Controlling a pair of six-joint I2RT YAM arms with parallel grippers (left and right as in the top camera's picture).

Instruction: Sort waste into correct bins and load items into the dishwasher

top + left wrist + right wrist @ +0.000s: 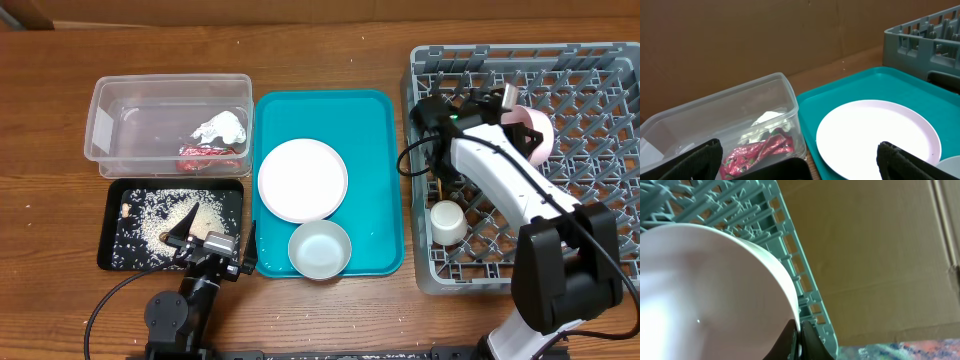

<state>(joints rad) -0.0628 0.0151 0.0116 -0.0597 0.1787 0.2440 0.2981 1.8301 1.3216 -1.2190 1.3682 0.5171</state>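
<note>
Far left on the wooden worktop (60, 200): clear tub (104, 118) holding a crumpled white napkin (222, 127) with a red wrapper (208, 155) just beside it, both at the tub's right end. Below the tub, black tray (228, 198) scattered with white rice (150, 210); a small brown scrap (125, 211) lies near its left edge. Left claw (214, 238) sits over the tray's lower right corner, fingers (690, 160) spread wide apart, nothing between them. Middle: teal tray (375, 150) carrying a round white plate (302, 179) and, lower down, a smaller pale bowl (319, 249), their rims touching. Right: big grey rack (590, 90), small white cup (447, 222) standing mouth-down in its lower left part. Right claw (799, 332) is up over the rack's upper middle, pinched tight on the rim of a pinkish bowl (537, 135) (tilted on edge; whether it touches the pegs I cannot tell).
</note>
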